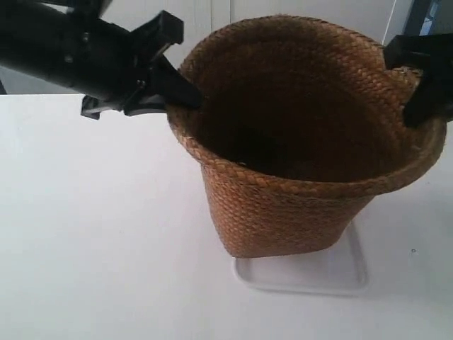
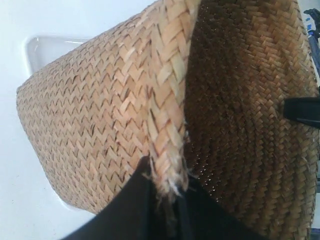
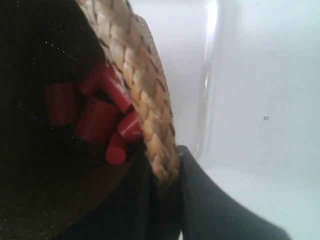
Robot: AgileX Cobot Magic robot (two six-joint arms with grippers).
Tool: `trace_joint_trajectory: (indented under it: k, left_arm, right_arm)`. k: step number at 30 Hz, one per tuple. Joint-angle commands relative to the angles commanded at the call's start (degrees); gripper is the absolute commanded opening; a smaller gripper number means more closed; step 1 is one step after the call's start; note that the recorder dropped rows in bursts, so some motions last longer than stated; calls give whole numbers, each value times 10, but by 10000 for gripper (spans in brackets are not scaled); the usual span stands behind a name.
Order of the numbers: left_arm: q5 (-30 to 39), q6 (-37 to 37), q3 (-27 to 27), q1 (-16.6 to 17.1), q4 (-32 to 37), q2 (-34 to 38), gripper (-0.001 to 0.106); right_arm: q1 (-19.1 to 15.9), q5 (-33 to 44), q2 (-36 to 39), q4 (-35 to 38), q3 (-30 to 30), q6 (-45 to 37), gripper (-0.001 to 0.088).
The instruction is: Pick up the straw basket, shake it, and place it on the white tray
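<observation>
Jaws of left gripper (image 2: 167, 200) and right gripper (image 3: 167, 187) pinch opposite rims of the brown braided-straw basket (image 1: 283, 205), balancing it over the glossy white tray (image 1: 343, 278).

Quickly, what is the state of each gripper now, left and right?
Left gripper: closed, clamping the rim of the straw basket.
Right gripper: closed, clamping the same basket's rim.

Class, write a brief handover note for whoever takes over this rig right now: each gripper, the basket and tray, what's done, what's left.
Left gripper: shut on the rim of the straw basket.
Right gripper: shut on the opposite rim.
Basket is tilted, its base at the white tray; contact unclear. Red cylinders lie inside.
Done: basket gripped by both. Shaking cannot be judged.
Left: settle it flat on the tray, release.
</observation>
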Motion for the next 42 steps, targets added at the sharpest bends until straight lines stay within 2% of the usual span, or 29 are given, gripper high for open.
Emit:
trace_joint_trajectory:
  k: [6, 11, 17, 18, 19, 21, 22, 23, 24, 25, 26, 28, 34, 36, 39, 42]
  left_arm:
    - [15, 4, -54, -4, 1, 64, 0]
    - [16, 5, -76, -4, 1, 92, 0]
    - [17, 22, -87, -4, 1, 117, 0]
    - [24, 22, -87, -4, 6, 121, 0]
    - [25, 23, -87, -4, 13, 123, 0]
    - [29, 42, -87, -4, 20, 123, 80]
    - [31, 43, -87, -4, 20, 123, 198]
    - [31, 43, -87, -4, 20, 123, 276]
    - [30, 43, -87, -4, 19, 123, 424]
    - [29, 43, -88, -3, 17, 122, 502]
    - [36, 41, -88, -3, 15, 122, 623]
    - [46, 39, -88, -2, 15, 116, 715]
    - [28, 39, -89, 14, 24, 55, 728]
    - [33, 39, -89, 28, 52, 5, 727]
    - [43, 39, -89, 28, 96, -46, 726]
    - [85, 39, -89, 28, 149, -104, 725]
  right_arm:
    - [-2, 0, 0, -16, 27, 11, 0]
    - [-2, 0, 0, -45, 51, 35, 0]
    - [-2, 0, 0, -57, 66, 34, 0]
    - [-2, 0, 0, -57, 72, 16, 23]
    - [-2, 0, 0, -58, 74, 16, 60]
    - [-2, 0, 0, -66, 74, 17, 247]
    - [-2, -2, 0, -62, 73, 23, 408]
    - [-2, -3, 0, -62, 73, 27, 495]
    - [-2, -4, 0, -62, 73, 28, 637]
    - [-2, -6, 0, -62, 73, 28, 686]
    - [-2, -9, 0, -62, 73, 17, 737]
    - [-2, -19, -5, -62, 69, 11, 743]
    - [-2, -42, -42, -62, -9, -17, 743]
    - [-2, -42, -64, -8, -37, -37, 743]
    - [-2, -47, -96, 28, -41, -52, 742]
    - [-2, -59, -143, 53, -41, -54, 683]
